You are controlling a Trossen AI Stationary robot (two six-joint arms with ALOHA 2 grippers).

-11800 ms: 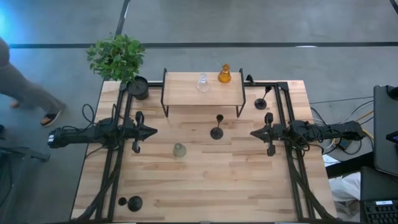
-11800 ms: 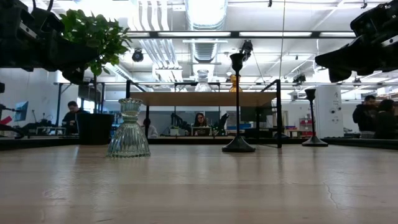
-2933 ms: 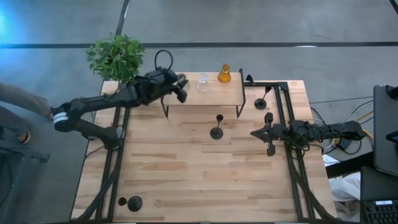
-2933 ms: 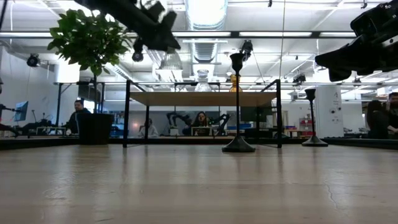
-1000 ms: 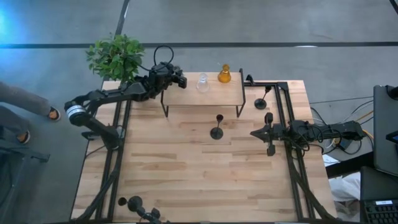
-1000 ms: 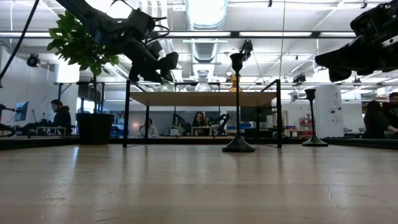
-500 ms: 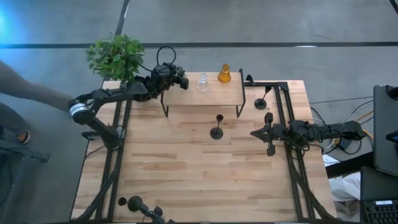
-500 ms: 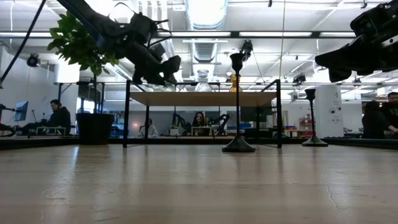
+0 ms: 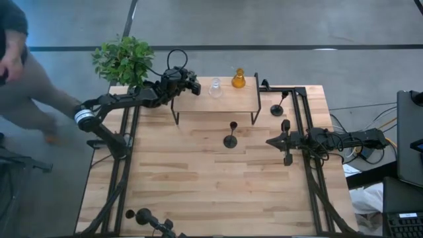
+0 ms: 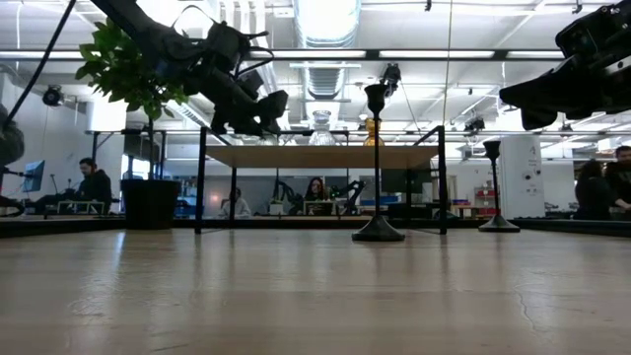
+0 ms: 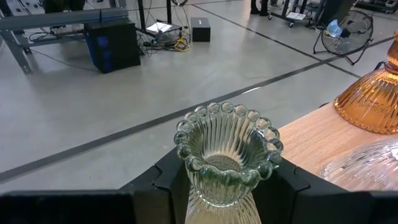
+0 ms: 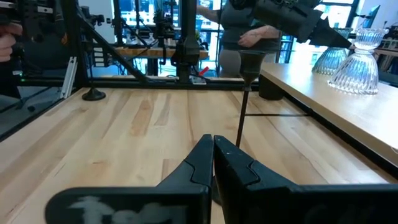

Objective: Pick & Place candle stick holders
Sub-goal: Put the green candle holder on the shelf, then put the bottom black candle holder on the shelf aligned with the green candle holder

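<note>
High view: the left gripper (image 9: 193, 86) has reached the left end of the shelf (image 9: 225, 102), level with the clear holder (image 9: 215, 88) just beyond its tips and the amber holder (image 9: 238, 79) farther along. The table spot where the green glass stood is now bare. The right gripper (image 9: 272, 141) waits pinched shut, a black holder (image 9: 230, 139) ahead of it.

Low view: the left gripper hangs just above shelf height, load hidden.

Left wrist view: the fingers (image 11: 163, 183) clamp the olive-green holder (image 11: 227, 155) upright at its waist, over the shelf edge. Judgement: carry is nearly done; lowering and release remain.
</note>
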